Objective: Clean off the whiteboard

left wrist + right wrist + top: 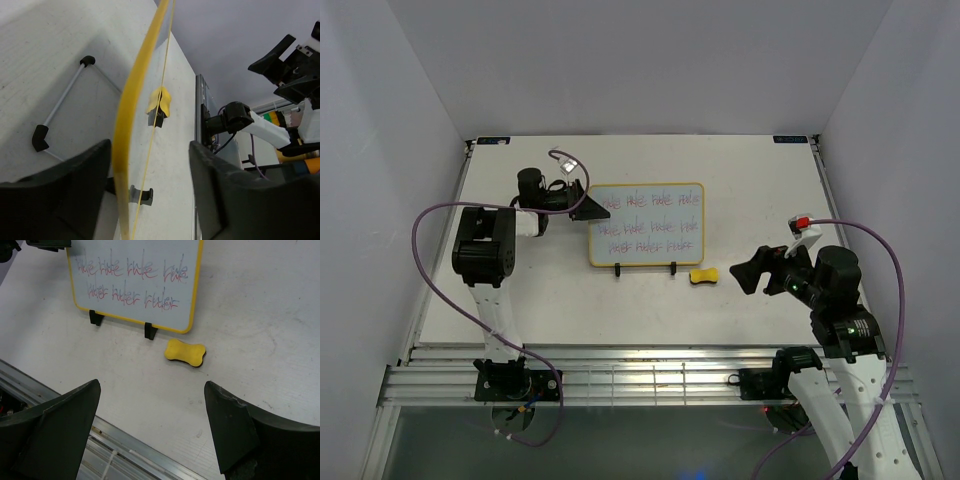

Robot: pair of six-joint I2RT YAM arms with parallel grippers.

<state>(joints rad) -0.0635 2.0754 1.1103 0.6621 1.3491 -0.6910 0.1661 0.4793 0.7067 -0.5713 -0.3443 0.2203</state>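
The whiteboard stands tilted on a grey wire stand at the table's middle. It has a yellow frame and rows of pink-red handwriting. My left gripper is open at its left edge. In the left wrist view the yellow frame runs between the spread fingers, close to the left finger. A small yellow sponge eraser lies on the table just right of the stand's feet. My right gripper is open and empty, right of the eraser. The right wrist view shows the eraser ahead of the gripper and the whiteboard beyond.
A grooved aluminium rail runs along the table's near edge and also shows in the right wrist view. White walls enclose the table on the left, back and right. The stand's wire leg lies behind the board.
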